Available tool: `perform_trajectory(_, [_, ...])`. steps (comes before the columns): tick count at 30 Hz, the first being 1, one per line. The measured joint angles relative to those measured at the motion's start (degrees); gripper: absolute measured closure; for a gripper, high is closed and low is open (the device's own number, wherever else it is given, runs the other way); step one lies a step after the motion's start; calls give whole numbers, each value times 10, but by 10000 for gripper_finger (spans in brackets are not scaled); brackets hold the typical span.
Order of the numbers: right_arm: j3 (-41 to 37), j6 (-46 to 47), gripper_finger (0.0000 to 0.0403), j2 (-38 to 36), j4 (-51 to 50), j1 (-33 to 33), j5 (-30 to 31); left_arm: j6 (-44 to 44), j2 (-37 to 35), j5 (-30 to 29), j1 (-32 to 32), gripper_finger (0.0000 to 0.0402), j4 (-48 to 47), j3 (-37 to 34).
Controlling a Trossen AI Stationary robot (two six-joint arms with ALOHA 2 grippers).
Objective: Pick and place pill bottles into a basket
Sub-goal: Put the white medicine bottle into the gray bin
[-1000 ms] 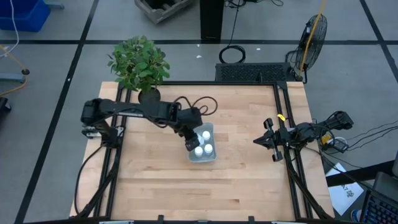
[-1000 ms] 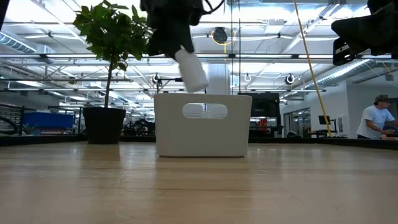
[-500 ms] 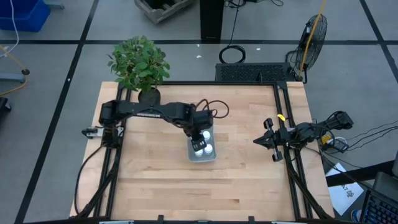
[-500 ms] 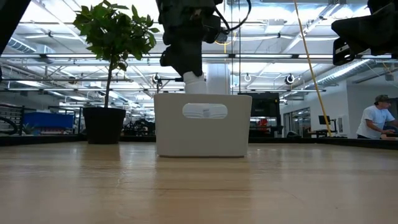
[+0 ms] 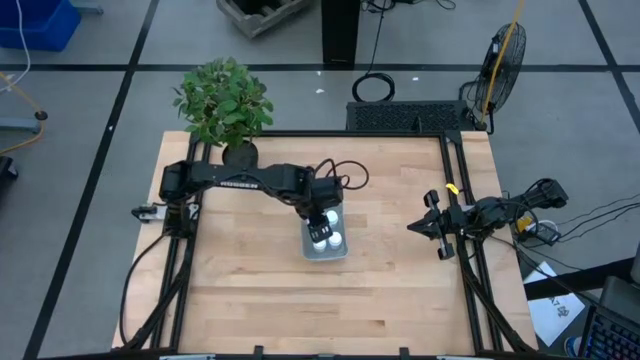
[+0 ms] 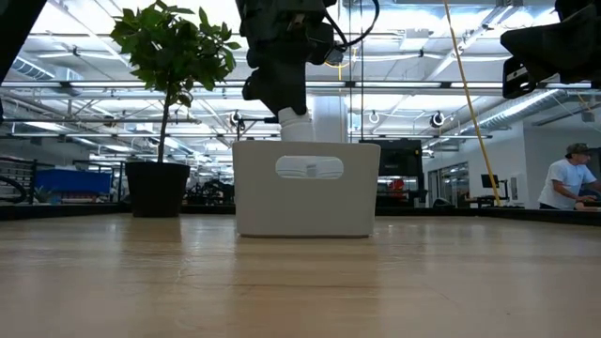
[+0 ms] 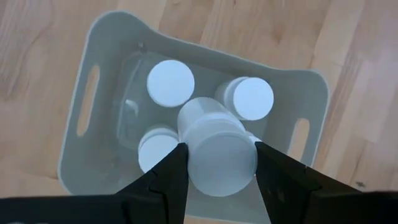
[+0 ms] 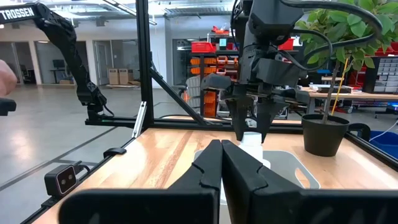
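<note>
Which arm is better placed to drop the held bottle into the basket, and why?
Left. Its pincer is shut on a pill bottle directly above the basket, where four bottles already stand. The right pincer waits shut at the table's right edge, far from the basket.

Arm pose, both arms.
Left arm reaches across the desk toward centre, wrist pointing down; left gripper (image 7: 217,171) has its fingers (image 7: 165,180) clamped on a bottle. Right arm waits at the right desk edge, right gripper (image 8: 222,163) fingers pressed together.
</note>
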Motion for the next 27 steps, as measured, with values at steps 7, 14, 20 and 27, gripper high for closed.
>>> perform_trajectory(7, [0, 0, 403, 0, 0, 0, 0, 2, 11, 6, 0, 229, -7, -1])
perform_trajectory(14, [0, 0, 403, 0, 0, 0, 0, 7, 25, 13, 0, 232, 4, -1])
perform_trajectory(20, [0, 0, 403, 0, 1, 0, 0, 11, 38, 11, 0, 222, 0, -1])
perform_trajectory(27, [0, 0, 403, 0, 1, 0, 0, 15, 45, 14, 0, 225, 0, -1])
